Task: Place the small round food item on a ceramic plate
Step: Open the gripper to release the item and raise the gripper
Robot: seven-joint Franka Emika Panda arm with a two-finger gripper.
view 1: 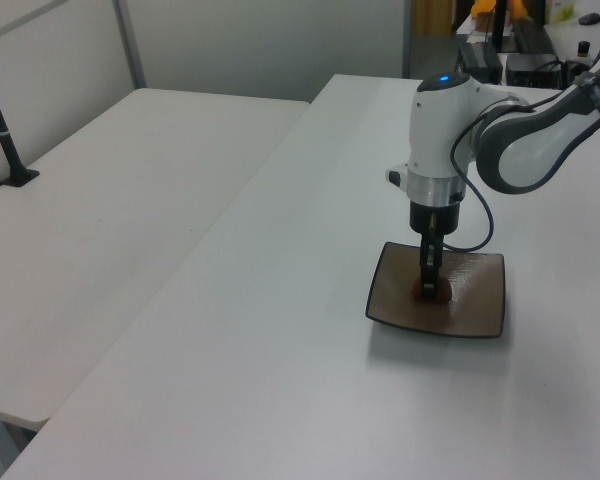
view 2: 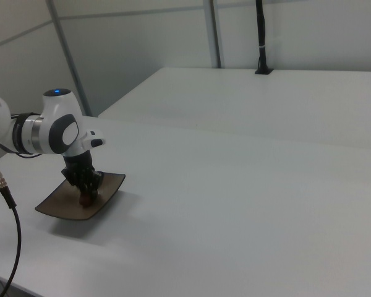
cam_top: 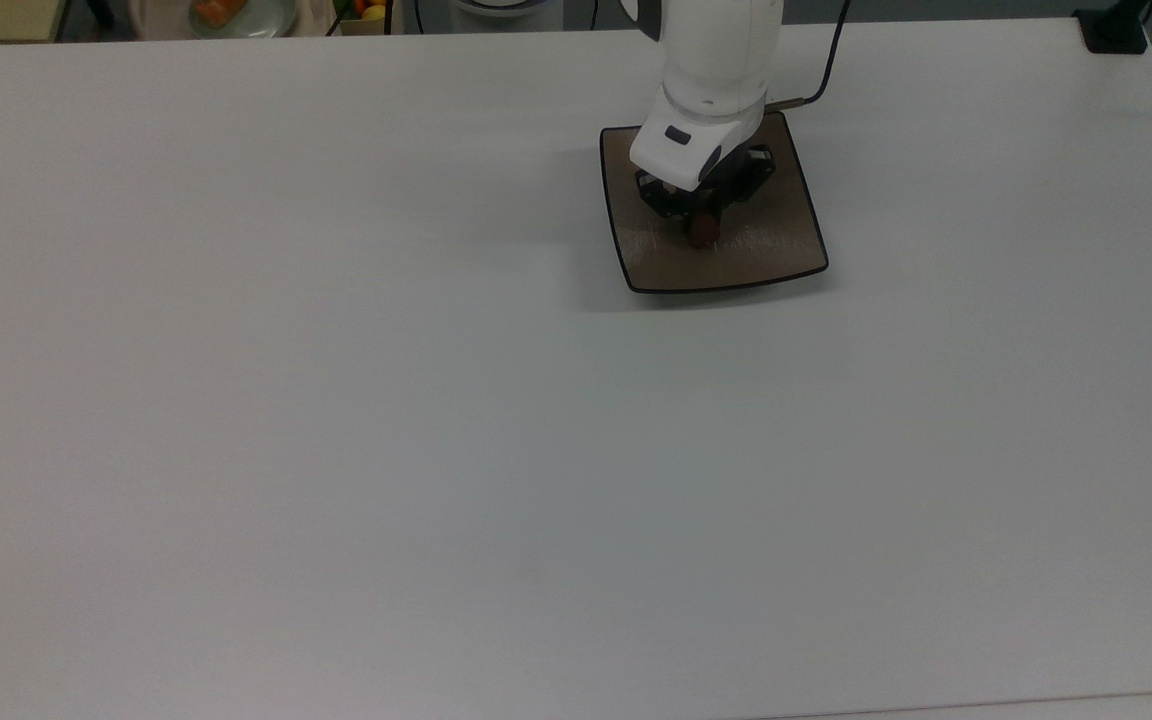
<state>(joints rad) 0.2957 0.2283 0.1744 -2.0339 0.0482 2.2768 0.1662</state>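
Grasping the small round food item (cam_top: 704, 229) low over the ceramic plate (cam_top: 786, 262), the fingers (view 1: 429, 277) should part gently so it settles without rolling.

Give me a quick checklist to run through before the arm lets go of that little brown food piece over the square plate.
1. Food between the fingers: ok. The small round food item sits at the tip of the gripper.
2. Food over the ceramic plate, not the table: ok. In the top view it lies inside the black rim, near the middle.
3. Food low enough to release: ok. In the left view it looks to be at the plate surface; actual contact cannot be told.
4. Plate flat and fully on the table: ok.
5. Landing spot free of other things: ok. The bare glaze around the food holds nothing else.
6. Cable clear of the plate: ok. It hangs near the far corner.
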